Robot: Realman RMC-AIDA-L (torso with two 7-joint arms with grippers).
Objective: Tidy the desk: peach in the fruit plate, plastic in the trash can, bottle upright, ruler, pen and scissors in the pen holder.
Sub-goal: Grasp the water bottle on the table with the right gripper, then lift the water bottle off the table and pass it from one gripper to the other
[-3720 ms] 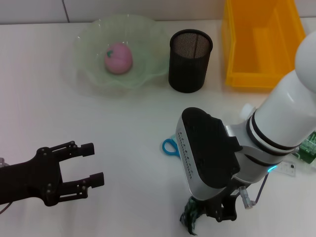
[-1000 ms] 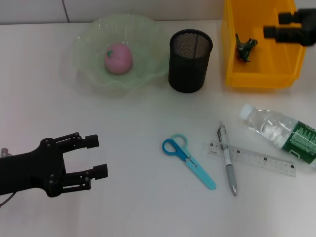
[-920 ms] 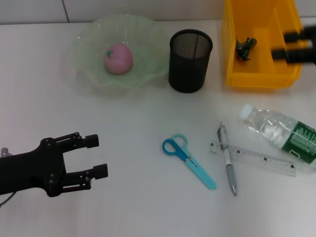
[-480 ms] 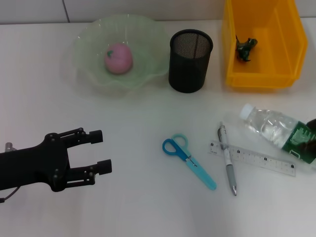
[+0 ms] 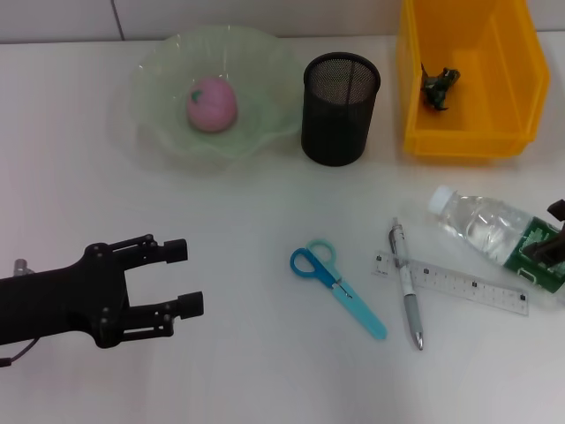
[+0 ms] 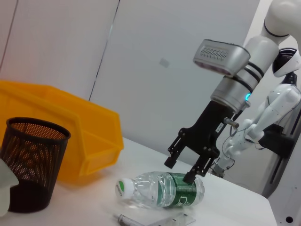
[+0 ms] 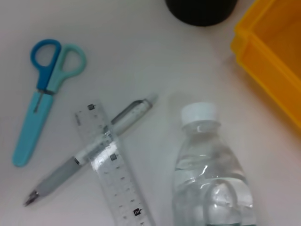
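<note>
Hovering over the green-labelled end of the fallen bottle (image 6: 162, 190), the right gripper (image 6: 188, 168) spreads its jaws wide, apparently lining up to stand it upright. The bottle lies on its side near the right edge of the table (image 5: 247, 371), its white cap pointing toward the mesh pen holder; the crumpled plastic (image 5: 437, 87) already sits in the yellow trash can. The peach (image 5: 211, 103) rests in the fruit plate (image 5: 150, 79). Still waiting are the scissors (image 5: 337, 286), the pen (image 5: 406, 284) and the ruler (image 5: 455, 284), which the pen crosses, all lying well short of the mesh pen holder (image 5: 339, 109). The left gripper (image 5: 181, 278) hangs low at front left, jaws apart and holding nothing.
</note>
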